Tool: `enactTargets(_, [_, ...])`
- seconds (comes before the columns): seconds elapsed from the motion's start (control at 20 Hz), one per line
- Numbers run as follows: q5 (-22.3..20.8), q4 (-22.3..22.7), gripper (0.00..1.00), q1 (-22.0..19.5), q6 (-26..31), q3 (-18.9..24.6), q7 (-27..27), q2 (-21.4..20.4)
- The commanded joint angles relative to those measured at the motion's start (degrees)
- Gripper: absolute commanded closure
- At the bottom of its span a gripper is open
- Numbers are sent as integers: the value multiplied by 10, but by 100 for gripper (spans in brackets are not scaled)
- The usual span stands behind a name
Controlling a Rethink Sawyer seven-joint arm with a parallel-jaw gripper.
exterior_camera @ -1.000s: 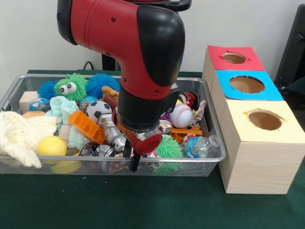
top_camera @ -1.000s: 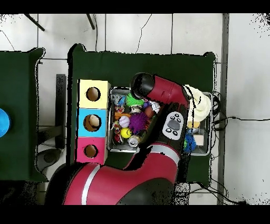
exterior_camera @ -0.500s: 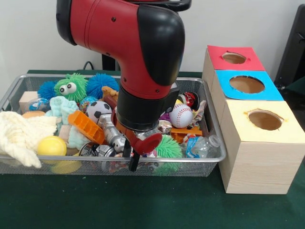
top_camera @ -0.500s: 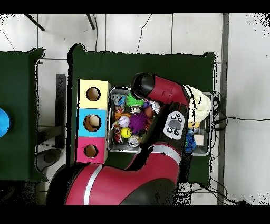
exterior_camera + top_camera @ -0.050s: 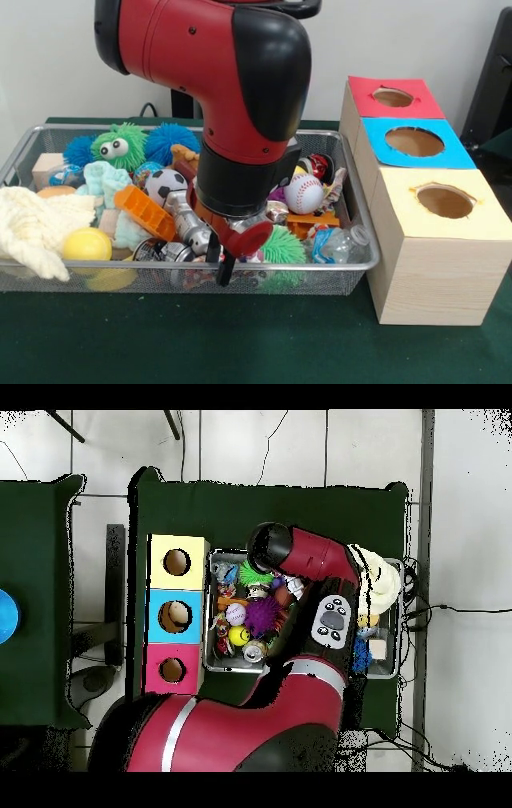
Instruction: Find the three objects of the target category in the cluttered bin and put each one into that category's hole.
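Observation:
My gripper hangs open over the front middle of the wire bin, its black fingertips down with the front rim between them. Just beside it lie a silver can and a green spiky ball. A baseball, a soccer ball and a yellow ball also sit in the clutter. To the right stand the red box, the blue box and the yellow box, each with a round hole. In the overhead view the arm hides the gripper.
A cream cloth drapes over the bin's left front corner. A green fuzzy toy with eyes, a blue fuzzy ball, an orange block and a crushed plastic bottle fill the bin. Green cloth covers the table.
The gripper has stayed in place over the bin's front edge. The objects in the bin have not moved.

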Motion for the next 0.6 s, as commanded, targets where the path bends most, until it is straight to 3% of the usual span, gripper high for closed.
enactTargets(0.05, [-48, 97, 100, -15, 42, 51, -61, -70])
enactTargets(0.6, [-62, 101, 100, -12, 75, 47, -73, -92])
